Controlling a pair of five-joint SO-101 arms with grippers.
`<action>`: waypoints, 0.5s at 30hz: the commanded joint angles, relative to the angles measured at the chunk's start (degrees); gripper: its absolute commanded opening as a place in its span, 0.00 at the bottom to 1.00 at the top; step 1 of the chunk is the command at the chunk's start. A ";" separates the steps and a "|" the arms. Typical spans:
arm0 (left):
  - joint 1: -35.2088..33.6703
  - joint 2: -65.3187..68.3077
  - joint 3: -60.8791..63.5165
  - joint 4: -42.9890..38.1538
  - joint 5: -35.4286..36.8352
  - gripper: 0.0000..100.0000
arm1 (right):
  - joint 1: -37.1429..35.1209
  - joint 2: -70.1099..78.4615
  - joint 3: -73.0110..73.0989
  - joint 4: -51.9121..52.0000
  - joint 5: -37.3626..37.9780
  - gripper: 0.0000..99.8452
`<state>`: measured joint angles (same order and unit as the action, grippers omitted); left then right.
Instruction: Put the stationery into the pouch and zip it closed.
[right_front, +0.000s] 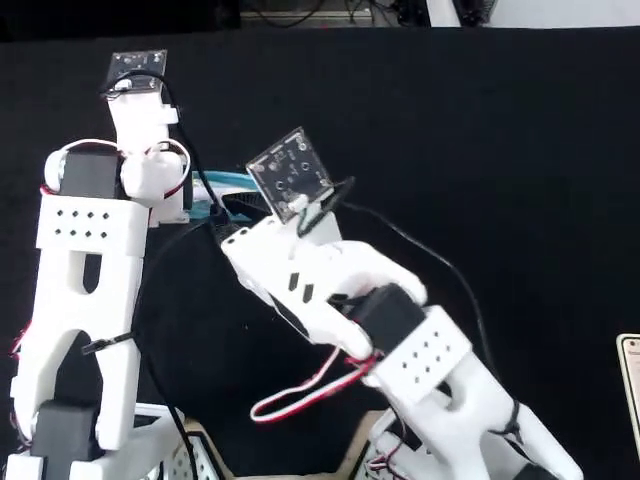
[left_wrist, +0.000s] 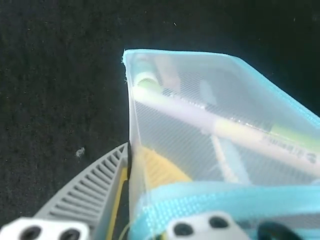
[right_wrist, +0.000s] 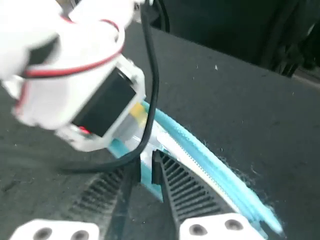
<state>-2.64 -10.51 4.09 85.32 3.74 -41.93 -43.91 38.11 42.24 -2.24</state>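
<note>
A see-through mesh pouch (left_wrist: 210, 150) with a teal zipper edge holds a pale green and white pen (left_wrist: 225, 127), a yellow item (left_wrist: 160, 172) and other pale stationery. My left gripper (left_wrist: 131, 155) is shut on the pouch's side edge, with its grey ribbed finger (left_wrist: 95, 185) against the mesh. In the right wrist view the pouch's teal zipper edge (right_wrist: 200, 150) runs past my right gripper (right_wrist: 146, 162), whose dark ribbed fingers are nearly shut beside it. From above, a strip of the pouch (right_front: 225, 182) shows between the two arms' ends, mostly covered by them.
Black cloth covers the table (right_front: 480, 150). The left arm's white wrist and black motor (right_wrist: 95, 100) sit right beside my right gripper. A red and white cable (right_front: 300, 395) loops under the right arm. A pale card (right_front: 630, 365) lies at the right edge.
</note>
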 joint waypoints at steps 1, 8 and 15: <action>0.92 0.70 2.15 0.70 0.26 0.03 | -0.53 2.51 0.57 -2.55 -0.35 0.05; 0.57 0.70 2.24 0.70 0.26 0.03 | 2.46 3.12 0.57 -2.37 0.00 0.05; 0.57 0.79 2.24 0.35 0.26 0.03 | 4.22 -8.57 -6.64 8.88 0.70 0.05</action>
<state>-2.29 -10.51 4.09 85.67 3.74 -38.77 -46.64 37.93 46.02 -2.24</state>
